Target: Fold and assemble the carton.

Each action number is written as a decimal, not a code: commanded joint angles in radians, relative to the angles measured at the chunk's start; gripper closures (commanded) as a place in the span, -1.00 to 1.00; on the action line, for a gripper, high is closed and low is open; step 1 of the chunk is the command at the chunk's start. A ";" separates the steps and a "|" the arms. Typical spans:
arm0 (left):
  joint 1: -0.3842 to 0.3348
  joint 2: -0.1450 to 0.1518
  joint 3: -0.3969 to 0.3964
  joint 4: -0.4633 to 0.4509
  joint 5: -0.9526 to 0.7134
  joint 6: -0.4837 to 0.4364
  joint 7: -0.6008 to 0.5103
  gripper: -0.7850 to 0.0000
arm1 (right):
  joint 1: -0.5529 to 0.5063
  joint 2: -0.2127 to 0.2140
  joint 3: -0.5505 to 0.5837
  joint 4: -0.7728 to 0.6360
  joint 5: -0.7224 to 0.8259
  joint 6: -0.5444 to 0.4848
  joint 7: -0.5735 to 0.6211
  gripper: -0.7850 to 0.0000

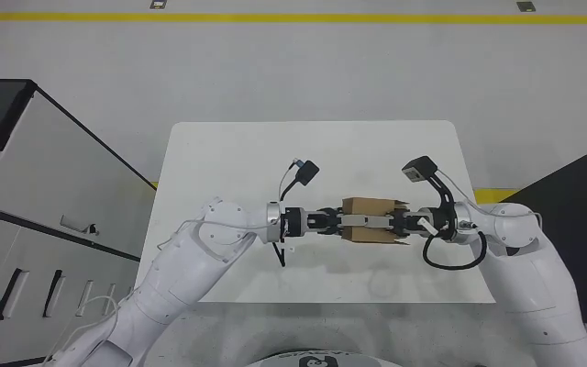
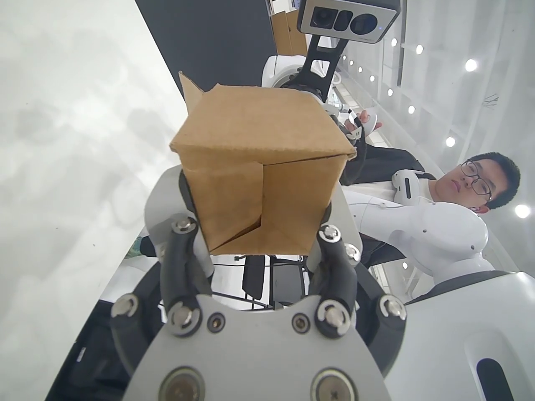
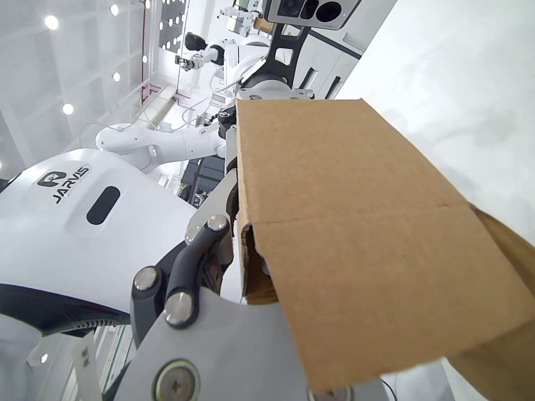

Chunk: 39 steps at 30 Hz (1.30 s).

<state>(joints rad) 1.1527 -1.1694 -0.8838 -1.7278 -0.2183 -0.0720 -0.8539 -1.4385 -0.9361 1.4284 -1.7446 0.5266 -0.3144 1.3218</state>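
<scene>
Above the table [image 1: 275,156], left fingers [image 2: 161,210] and right fingers [image 3: 211,206] clamp the boxy cardboard carton [image 2: 259,135].

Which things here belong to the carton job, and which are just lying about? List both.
Job in hand:
carton; left end effector and right end effector, one at each end of it; white table below.

Lying about:
grey cabinet beside the table; yellow floor line; dark panel on the other side.
</scene>
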 commanded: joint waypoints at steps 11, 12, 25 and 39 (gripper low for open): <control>-0.004 -0.002 -0.006 0.011 -0.011 -0.018 -0.003 -0.82 | 0.006 0.004 0.005 0.016 -0.003 -0.003 0.000 1.00; -0.004 -0.003 -0.006 0.012 -0.010 -0.018 -0.003 -0.78 | 0.006 0.004 0.005 0.017 -0.002 -0.003 0.000 1.00; -0.012 -0.007 -0.001 0.029 -0.014 -0.020 0.000 -0.24 | 0.021 0.006 -0.004 0.034 0.004 -0.006 0.005 1.00; -0.022 -0.012 0.000 0.047 -0.019 -0.025 -0.007 0.03 | 0.030 0.009 -0.002 0.049 0.011 -0.007 -0.003 0.31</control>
<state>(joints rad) 1.1310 -1.1807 -0.8834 -1.6822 -0.2372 -0.0972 -0.8612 -1.4093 -0.9275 1.4252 -1.6969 0.5361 -0.3212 1.3194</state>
